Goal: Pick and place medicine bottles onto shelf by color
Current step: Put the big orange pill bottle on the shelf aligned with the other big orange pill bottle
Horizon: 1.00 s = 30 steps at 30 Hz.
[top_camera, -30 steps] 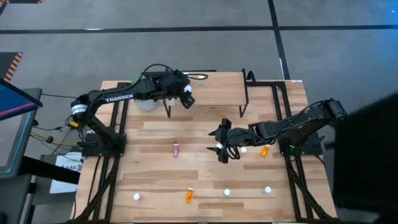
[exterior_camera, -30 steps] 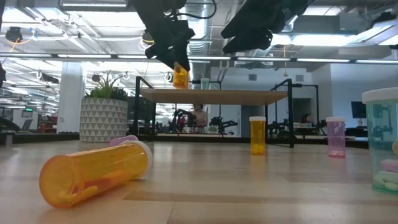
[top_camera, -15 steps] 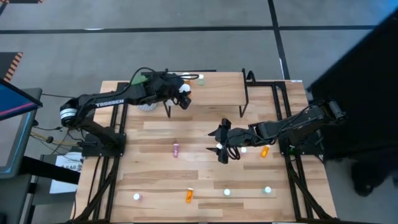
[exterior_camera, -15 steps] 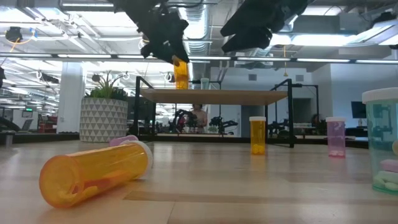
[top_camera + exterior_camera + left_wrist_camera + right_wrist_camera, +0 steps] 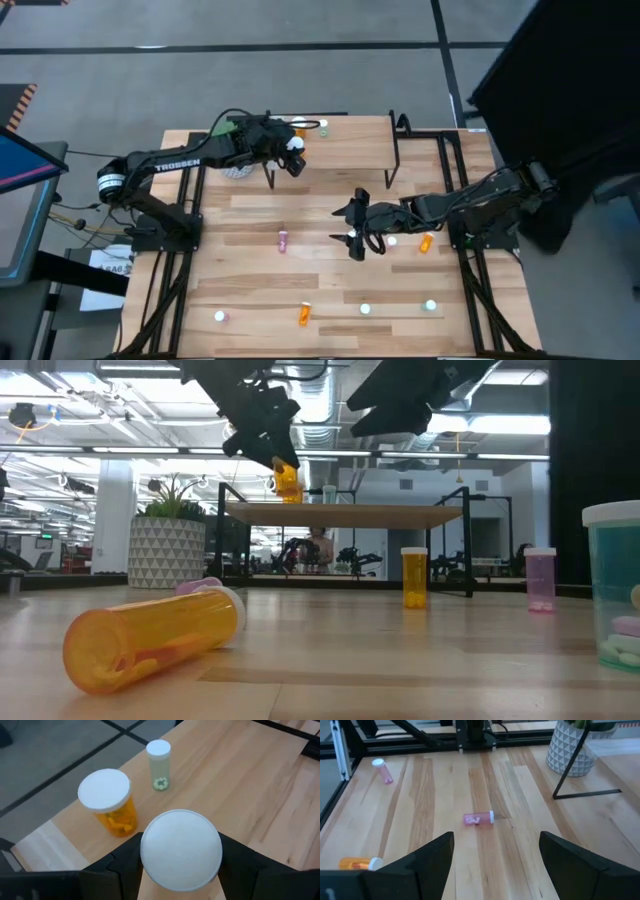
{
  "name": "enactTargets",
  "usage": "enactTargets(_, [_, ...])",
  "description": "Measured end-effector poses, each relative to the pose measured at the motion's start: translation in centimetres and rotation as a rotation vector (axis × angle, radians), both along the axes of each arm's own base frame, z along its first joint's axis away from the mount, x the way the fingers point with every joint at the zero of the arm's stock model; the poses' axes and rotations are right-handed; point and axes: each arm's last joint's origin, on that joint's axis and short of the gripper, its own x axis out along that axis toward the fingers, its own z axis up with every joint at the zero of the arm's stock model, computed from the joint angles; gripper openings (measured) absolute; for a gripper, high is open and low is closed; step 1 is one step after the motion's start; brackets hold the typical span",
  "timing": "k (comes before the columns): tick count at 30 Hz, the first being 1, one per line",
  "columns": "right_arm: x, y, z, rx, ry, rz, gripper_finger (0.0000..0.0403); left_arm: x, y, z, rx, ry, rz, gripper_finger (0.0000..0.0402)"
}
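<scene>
Above shelf (image 5: 340,140): left gripper (image 5: 293,160), bottle-laden.

Bright, even overhead lighting; ceiling light strips (image 5: 120,370) glare above the shelf (image 5: 345,514), and the nearest orange bottle (image 5: 150,637) below it is soft-focused.

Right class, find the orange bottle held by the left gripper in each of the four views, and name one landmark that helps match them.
High view: held orange bottle, upper middle, over the shelf's left end.
Low view: upper middle, just above the shelf.
Left wrist view: its white cap at bottom centre, between the fingers.
Right wrist view: not in it.
Shared landmark: the shelf, and the green bottle on it.
</scene>
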Motion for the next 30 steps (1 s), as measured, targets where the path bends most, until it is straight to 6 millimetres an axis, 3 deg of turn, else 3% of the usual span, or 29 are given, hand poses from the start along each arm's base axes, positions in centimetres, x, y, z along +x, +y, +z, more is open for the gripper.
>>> enactTargets(15, [0.0, 0.0, 0.1, -0.008, -0.006, 0.006, 0.0312, 1.2, 1.5, -2.0, -0.030, 0.032, -0.002, 0.0191])
enactTargets(25, [0.0, 0.0, 0.1, -0.008, -0.006, 0.006, 0.0312, 1.1, 1.5, -2.2, -0.029, 0.056, 0.000, 0.0245])
enactTargets(30, [0.1, -0.2, 0.1, -0.010, -0.007, -0.005, 0.0312, 1.2, 1.6, -1.7, -0.029, 0.037, 0.001, 0.0253])
